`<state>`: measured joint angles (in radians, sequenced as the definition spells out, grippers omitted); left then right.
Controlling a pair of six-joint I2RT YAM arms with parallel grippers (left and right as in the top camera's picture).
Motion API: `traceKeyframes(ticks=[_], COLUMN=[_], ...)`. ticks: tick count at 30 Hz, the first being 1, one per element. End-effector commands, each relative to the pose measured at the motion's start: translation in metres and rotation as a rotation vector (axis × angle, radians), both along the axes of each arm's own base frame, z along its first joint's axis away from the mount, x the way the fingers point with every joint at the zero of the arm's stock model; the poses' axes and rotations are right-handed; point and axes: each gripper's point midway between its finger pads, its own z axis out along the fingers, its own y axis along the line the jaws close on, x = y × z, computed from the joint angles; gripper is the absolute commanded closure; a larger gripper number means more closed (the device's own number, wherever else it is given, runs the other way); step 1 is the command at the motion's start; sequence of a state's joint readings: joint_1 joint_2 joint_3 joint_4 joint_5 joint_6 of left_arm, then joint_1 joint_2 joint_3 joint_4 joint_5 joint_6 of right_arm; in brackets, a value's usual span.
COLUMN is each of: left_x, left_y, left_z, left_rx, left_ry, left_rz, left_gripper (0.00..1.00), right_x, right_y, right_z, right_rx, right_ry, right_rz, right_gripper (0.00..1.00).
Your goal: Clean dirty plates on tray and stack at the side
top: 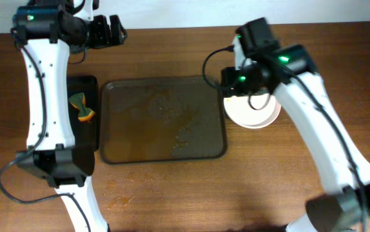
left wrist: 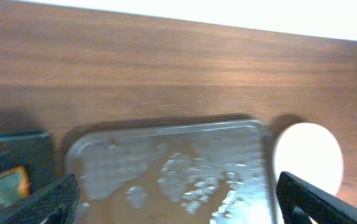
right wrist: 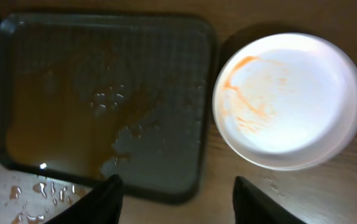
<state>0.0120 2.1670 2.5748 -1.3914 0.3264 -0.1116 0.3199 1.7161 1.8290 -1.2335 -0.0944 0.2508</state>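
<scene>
The right gripper (right wrist: 177, 183), released and empty, hovers with the streaked plate (right wrist: 288, 99) at its one o'clock, beside the tray (right wrist: 41, 74).

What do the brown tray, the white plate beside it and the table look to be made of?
Tray: probably hard plastic, brown. A fine grid texture shows under a wet sheen and water beads.
Plate: glossy white, either ceramic or melamine, I cannot tell which. It shows smooth glare, and thin orange streaks sit on the surface.
Table: wood or wood-look laminate, fairly matte, with long grain lines.
</scene>
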Motion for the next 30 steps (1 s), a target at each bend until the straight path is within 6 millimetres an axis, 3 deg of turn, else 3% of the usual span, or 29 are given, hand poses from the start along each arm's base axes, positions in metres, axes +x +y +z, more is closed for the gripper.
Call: traceKeyframes(ticks=[1, 4, 5, 9, 11, 13, 18, 22, 25, 28, 30], left_x=[-0.007, -0.007, -0.006, -0.007, -0.007, -0.006, -0.007, -0.007, -0.007, -0.007, -0.007], left_y=[-0.02, -0.02, -0.02, -0.02, -0.02, -0.02, -0.02, -0.02, -0.02, -0.02, -0.02], left_z=[0.006, 0.006, 0.006, 0.006, 0.006, 0.006, 0.006, 0.006, 0.006, 0.006, 0.006], left_rx=[-0.078, -0.078, -0.078, -0.078, -0.078, -0.078, -0.078, -0.078, -0.078, -0.078, -0.078], left_ry=[0.0, 0.0, 0.0, 0.0, 0.0, 0.0, 0.0, 0.0, 0.0, 0.0, 0.0], left_rz=[-0.077, -0.077, -0.076, -0.077, -0.077, -0.076, -0.077, -0.077, -0.077, -0.077, -0.077], left_gripper=[0.01, 0.01, 0.01, 0.01, 0.01, 0.01, 0.01, 0.01, 0.01, 0.01, 0.01], right_x=[-0.024, -0.063, -0.077, -0.111, -0.118, -0.123, -0.125, -0.125, -0.133, -0.136, -0.139], right_y=[-0.04, -0.069, -0.072, -0.079, -0.08, -0.084, -0.115, -0.13, -0.135, -0.124, -0.124], right_z=[0.059, 0.107, 0.122, 0.156, 0.161, 0.155, 0.152, 0.157, 0.135, 0.095, 0.07], right_rx=[0.001, 0.021, 0.034, 0.067, 0.072, 0.048, -0.089, -0.131, -0.085, -0.092, -0.083], right_ry=[-0.133, -0.256, -0.302, -0.419, -0.438, -0.41, -0.43, -0.563, -0.655, -0.838, -0.915], right_rz=[-0.074, -0.132, -0.136, -0.137, -0.137, -0.142, -0.255, -0.301, -0.318, -0.134, -0.128], right_gripper=[0.39, 0.3, 0.01, 0.02, 0.02, 0.02, 0.02, 0.02, 0.02, 0.02, 0.02])
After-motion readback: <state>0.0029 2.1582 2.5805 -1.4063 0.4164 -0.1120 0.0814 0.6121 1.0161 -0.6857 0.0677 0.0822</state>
